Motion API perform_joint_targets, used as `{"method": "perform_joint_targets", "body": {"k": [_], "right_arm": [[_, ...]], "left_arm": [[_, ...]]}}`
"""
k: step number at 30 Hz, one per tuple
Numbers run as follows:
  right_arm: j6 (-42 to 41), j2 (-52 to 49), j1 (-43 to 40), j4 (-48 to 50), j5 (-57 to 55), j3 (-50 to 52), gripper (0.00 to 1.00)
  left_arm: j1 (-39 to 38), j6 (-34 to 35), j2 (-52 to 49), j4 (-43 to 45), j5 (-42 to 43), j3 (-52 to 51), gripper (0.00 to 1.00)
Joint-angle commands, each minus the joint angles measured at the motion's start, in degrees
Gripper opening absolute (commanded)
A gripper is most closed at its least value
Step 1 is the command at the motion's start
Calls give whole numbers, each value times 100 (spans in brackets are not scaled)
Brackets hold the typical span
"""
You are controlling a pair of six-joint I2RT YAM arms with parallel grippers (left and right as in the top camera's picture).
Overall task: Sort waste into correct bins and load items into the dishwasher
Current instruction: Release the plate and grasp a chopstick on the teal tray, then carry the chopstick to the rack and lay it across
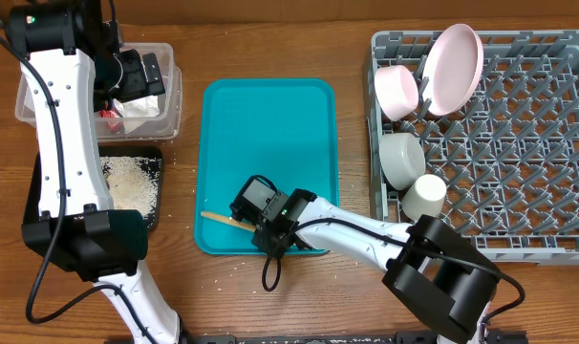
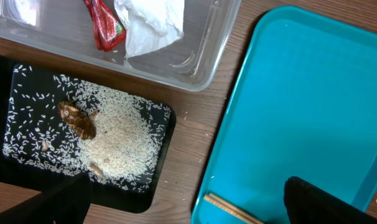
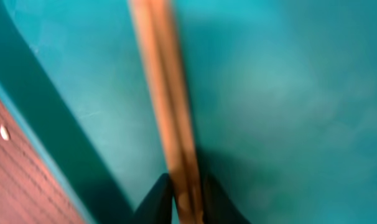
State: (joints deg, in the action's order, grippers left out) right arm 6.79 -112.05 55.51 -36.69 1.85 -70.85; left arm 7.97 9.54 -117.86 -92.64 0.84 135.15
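Grabbing the chopsticks (image 1: pixel 218 219) is what's happening now. The right gripper (image 1: pixel 249 220) is reaching low over the teal tray's (image 1: pixel 270 115) front edge, jaws pinching them (they're lying flat on it). Next it's needing a lift and a carry to the grey rack (image 1: pixel 519 143). The left gripper (image 1: pixel 137 76) is hovering over the clear tub (image 1: pixel 172 105), and its jaws are sitting wide open.

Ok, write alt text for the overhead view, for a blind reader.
The right gripper is down on wooden chopsticks at a teal tray's near edge. Right of it, a grey dish rack holds a plate, bowls and a cup; left, a clear tub and a black tray of rice.
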Motion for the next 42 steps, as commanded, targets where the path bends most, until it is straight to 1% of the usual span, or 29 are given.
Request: {"method": "perform_joint_targets", "body": {"k": [1, 8, 13, 18, 22, 27, 30, 33, 36, 39, 42], "right_arm": [[-79, -247, 37, 26, -2, 22, 4], [-98, -240, -9, -4, -87, 13, 4], [-101, -240, -44, -197, -96, -151, 4], [-278, -101, -221, -682, -94, -619, 4], [-581, 162, -446, -957, -48, -1099, 4], [-691, 494, -800, -1290, 280, -1526, 4], [-918, 658, -1117, -1532, 275, -1720, 4], [-1279, 885, -1641, -1794, 264, -1956, 4], [-1873, 1207, -2406, -2107, -7, -2236, 4], [-2822, 1558, -3414, -2361, -496, -2389, 4], [-3543, 1757, -4577, -2566, -586, -2393, 4]], "left_arm": [[4, 79, 131, -9, 22, 76, 100], [4, 79, 131, -9, 22, 76, 100], [4, 79, 131, -9, 22, 76, 100], [4, 79, 131, -9, 22, 76, 100], [4, 79, 131, -9, 22, 76, 100], [4, 79, 131, -9, 22, 76, 100], [4, 79, 131, -9, 22, 76, 100], [4, 79, 131, -9, 22, 76, 100], [4, 79, 131, -9, 22, 76, 100], [4, 79, 131, -9, 22, 76, 100], [4, 79, 131, -9, 22, 76, 100]]}}
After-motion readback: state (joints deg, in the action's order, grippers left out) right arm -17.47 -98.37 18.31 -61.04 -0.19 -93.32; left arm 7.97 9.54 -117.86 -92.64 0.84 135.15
